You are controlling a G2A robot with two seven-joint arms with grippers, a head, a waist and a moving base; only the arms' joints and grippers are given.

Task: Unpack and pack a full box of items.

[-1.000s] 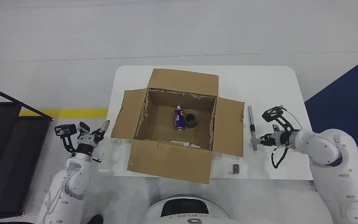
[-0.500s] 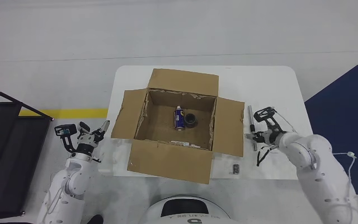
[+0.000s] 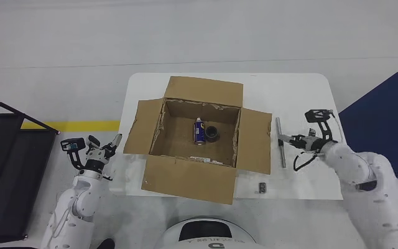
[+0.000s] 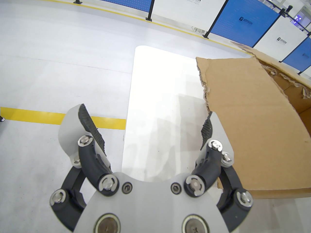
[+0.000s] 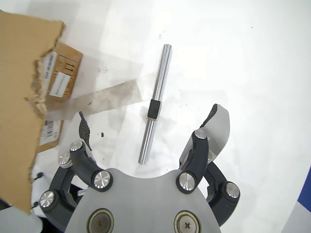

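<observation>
A slim polished steel rod (image 5: 161, 73) is laid just beside the open brown cardboard box (image 3: 255, 140); the right gripper (image 5: 148, 116) is spread, empty. The rod is judged stiff, heavy, slick: best gripped at its black band (image 5: 154, 109).

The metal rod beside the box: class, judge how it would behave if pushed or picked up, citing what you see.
Probably stiff and heavy for its size: the metal rod looks like solid polished steel. Likely to roll if nudged sideways, being round on the smooth table. Its shiny surface may slip; the black band probably grips better.
</observation>
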